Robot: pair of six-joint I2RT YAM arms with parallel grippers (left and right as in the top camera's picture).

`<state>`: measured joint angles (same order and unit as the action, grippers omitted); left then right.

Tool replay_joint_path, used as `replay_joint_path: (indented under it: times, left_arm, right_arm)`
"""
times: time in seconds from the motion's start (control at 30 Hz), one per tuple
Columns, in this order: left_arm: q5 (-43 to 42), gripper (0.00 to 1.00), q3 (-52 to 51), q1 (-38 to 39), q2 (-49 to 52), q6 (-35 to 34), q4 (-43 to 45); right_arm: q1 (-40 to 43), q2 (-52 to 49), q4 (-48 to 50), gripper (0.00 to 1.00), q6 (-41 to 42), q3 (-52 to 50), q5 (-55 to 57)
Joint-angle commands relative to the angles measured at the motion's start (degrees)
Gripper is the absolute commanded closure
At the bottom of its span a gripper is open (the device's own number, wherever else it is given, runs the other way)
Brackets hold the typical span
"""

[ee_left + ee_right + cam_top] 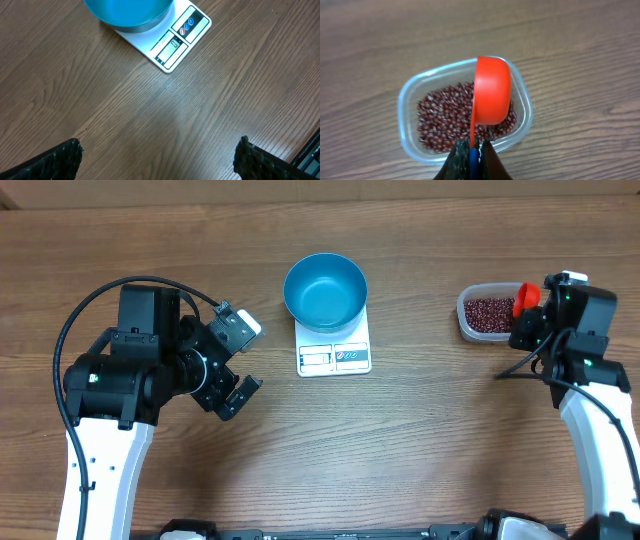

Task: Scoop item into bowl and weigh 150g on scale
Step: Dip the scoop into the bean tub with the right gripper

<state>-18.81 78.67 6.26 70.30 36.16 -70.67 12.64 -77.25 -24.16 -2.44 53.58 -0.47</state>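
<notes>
Two arms: your left gripper (243, 360) idles well above the tabletop (420, 450) left of the scale, jaws spread as wide as they go, holding nothing; your right gripper (470, 150) has its jaws clamped tight on the handle of the red cup (491, 90).
Beans: they lie in a loose layer in the clear tub (406, 107) at the right of the tabletop, well apart from the scale; call them the beans (440, 117).
Cup: it hangs over the tub with its rounded back toward the wrist camera; you cannot tell from here whether it carries anything.
Bowl: the blue bowl (325, 290) sits on the white scale (334, 356) at centre and looks empty.
Step in hand: you are at the scoop. Dip the lip into the deep part of the beans, push along the tub floor, then roll level before lifting so nothing spills on the way across.
Pouring: tip slowly over the bowl's centre and watch the display.
Writing: the scale shows a grey display and three round buttons; any lettering is too small to read.
</notes>
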Motion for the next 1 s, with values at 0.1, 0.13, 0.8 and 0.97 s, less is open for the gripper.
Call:
replay_joint_path:
  times: [0.1,0.13,0.8,0.97]
  left_arm:
    - [0.17,0.0,-0.31,-0.24,0.11,-0.57,0.04]
    - [0.17,0.0,-0.31,-0.24,0.11,-0.57,0.04]
    - [0.15,0.0,-0.31,-0.24,0.11,-0.57,0.02]
    - [0.17,0.0,-0.31,-0.24,0.11,-0.57,0.04]
  right_arm:
    - [-0.22,-4.22,1.84,0.96,-3.56,1.62,1.33]
    - [-0.22,-4.94,2.05,0.96,-3.67,1.62,1.44]
    - [-0.74,-7.8,-1.49,0.96,-1.84,1.62,-8.92]
    - [-0.63,-7.89,-1.75,0.96,1.4,1.62,-11.76]
